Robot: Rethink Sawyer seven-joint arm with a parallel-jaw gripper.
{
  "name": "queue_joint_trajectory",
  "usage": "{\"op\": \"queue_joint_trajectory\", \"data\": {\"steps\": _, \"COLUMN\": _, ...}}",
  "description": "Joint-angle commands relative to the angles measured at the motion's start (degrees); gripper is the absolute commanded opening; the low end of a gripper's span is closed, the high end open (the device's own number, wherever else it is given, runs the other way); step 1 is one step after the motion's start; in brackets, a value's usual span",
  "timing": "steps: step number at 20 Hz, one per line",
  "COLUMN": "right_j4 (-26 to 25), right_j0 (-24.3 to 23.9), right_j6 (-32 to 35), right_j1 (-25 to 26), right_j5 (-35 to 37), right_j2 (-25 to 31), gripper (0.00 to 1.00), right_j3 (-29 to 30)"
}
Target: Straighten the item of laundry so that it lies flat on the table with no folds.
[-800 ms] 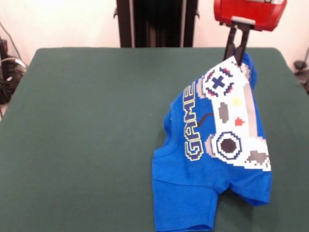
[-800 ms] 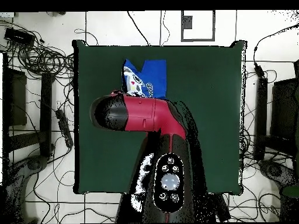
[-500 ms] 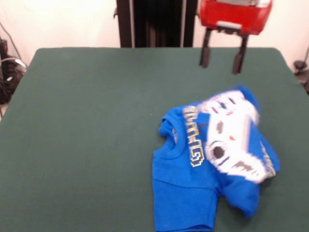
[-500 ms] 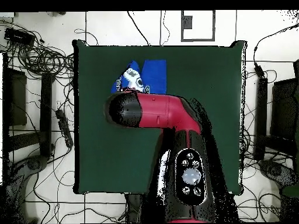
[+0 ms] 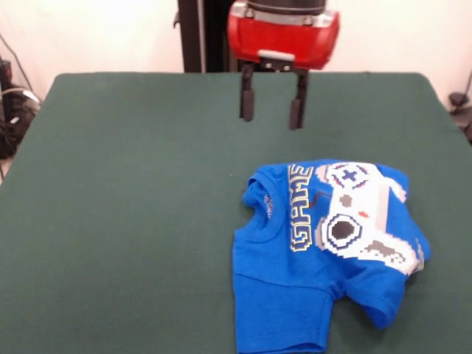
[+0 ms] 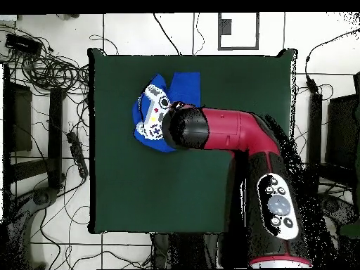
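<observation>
claw (image 5: 271, 113): open, empty | T-shirt (image 5: 324, 251): crumpled on table (image 5: 118, 206), apart below claw

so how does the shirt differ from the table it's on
The shirt is bright blue with a printed game controller; the table is plain dark green. The shirt is small and rumpled, with folds at its right side; the table is far larger and smooth. Both look like soft fabric.

Tangled black cables (image 6: 53, 67) on a white tiled floor (image 6: 126, 31), spread along every side of the desk in the overhead view. Dark rectangular equipment units (image 6: 15, 119) at both picture edges. Pale wall (image 5: 103, 33) and a dark upright panel (image 5: 190, 35) in the front view.
</observation>
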Motion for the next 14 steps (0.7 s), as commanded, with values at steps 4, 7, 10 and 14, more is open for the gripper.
{"op": "queue_joint_trajectory", "data": {"steps": 4, "right_j4": -5.46, "right_j0": -0.91, "right_j6": -12.68, "right_j1": 1.94, "right_j5": 0.35, "right_j2": 13.49, "gripper": 1.0, "right_j3": 7.53}}
{"op": "queue_joint_trajectory", "data": {"steps": 7, "right_j4": -6.41, "right_j0": -1.25, "right_j6": -11.47, "right_j1": 2.01, "right_j5": 0.25, "right_j2": 14.25, "gripper": 1.0, "right_j3": 7.69}}
{"op": "queue_joint_trajectory", "data": {"steps": 10, "right_j4": -7.25, "right_j0": -1.67, "right_j6": -10.61, "right_j1": 2.1, "right_j5": 0.27, "right_j2": 14.98, "gripper": 1.0, "right_j3": 7.86}}
{"op": "queue_joint_trajectory", "data": {"steps": 14, "right_j4": -8.31, "right_j0": -2.26, "right_j6": -10.21, "right_j1": 2.3, "right_j5": 0.72, "right_j2": 15.85, "gripper": 1.0, "right_j3": 7.47}}
